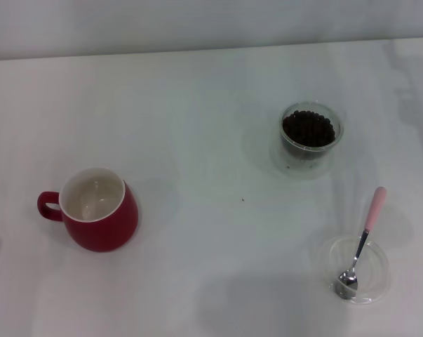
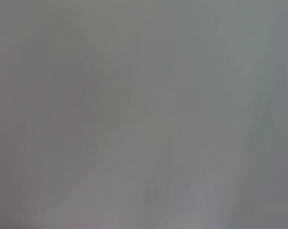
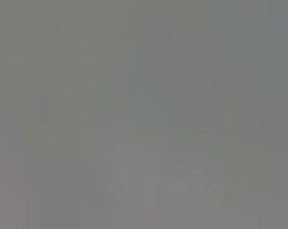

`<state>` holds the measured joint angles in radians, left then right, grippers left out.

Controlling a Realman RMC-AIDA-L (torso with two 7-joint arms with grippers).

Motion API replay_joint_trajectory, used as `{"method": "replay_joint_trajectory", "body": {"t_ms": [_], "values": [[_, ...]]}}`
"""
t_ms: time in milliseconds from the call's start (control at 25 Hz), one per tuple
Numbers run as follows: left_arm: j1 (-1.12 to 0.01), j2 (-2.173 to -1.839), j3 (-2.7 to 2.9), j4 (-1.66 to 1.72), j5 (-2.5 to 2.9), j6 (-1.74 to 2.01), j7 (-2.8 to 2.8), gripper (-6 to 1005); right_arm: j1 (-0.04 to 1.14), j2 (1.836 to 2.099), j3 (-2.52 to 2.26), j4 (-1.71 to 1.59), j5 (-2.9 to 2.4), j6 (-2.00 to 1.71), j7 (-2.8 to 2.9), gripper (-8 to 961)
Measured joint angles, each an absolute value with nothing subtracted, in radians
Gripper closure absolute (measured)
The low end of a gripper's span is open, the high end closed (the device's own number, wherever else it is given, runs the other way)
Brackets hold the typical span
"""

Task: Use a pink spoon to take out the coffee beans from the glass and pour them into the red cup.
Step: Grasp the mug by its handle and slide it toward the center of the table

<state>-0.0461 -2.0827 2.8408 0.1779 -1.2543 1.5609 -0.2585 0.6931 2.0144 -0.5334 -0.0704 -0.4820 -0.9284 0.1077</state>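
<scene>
A: Step in hand, I reckon: pick up the red cup. The pink spoon (image 1: 364, 239) leans in a shallow clear dish (image 1: 354, 269), bowl end down, handle over the rim pointing to the back right. Best later to pinch the pink handle mid-length, lift straight up so the dish doesn't skid.

B: Beans?

A: Coffee beans (image 1: 308, 129) fill the glass, which sits beyond the dish on the bench (image 1: 211, 84). Red cup (image 1: 95, 209) is well apart from the glass, w/ white inside empty, loop handle facing away from it.

B: Arms?

A: Neither arm shows in head view; wrist views give plain grey only. Can't tell pose, or if either set of fingers is released or clenched.
</scene>
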Motion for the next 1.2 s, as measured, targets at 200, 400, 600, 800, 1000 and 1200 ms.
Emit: {"method": "replay_joint_trajectory", "body": {"t_ms": [200, 400, 600, 800, 1000, 1200], "values": [[-0.019, -2.080, 2.842, 0.122, -1.085, 1.573, -0.258, 124, 0.708, 2.014, -0.533, -0.078, -0.482, -0.928, 0.112, 83], [-0.029, -2.077, 2.842, 0.047, -0.989, 1.608, -0.258, 124, 0.717, 2.015, -0.538, -0.078, -0.482, -0.928, 0.112, 83], [-0.075, -2.076, 2.843, 0.003, -0.980, 1.591, -0.260, 124, 0.718, 2.018, -0.540, -0.074, -0.482, -0.928, 0.112, 83], [-0.136, -2.077, 2.842, -0.012, -0.950, 1.546, -0.262, 123, 0.710, 2.021, -0.537, -0.068, -0.482, -0.930, 0.112, 83], [-0.178, -2.077, 2.842, -0.019, -0.918, 1.498, -0.268, 123, 0.703, 2.022, -0.535, -0.065, -0.482, -0.931, 0.119, 84], [-0.200, -2.077, 2.843, -0.028, -0.904, 1.453, -0.269, 123, 0.701, 2.022, -0.535, -0.056, -0.482, -0.937, 0.120, 84]]}}
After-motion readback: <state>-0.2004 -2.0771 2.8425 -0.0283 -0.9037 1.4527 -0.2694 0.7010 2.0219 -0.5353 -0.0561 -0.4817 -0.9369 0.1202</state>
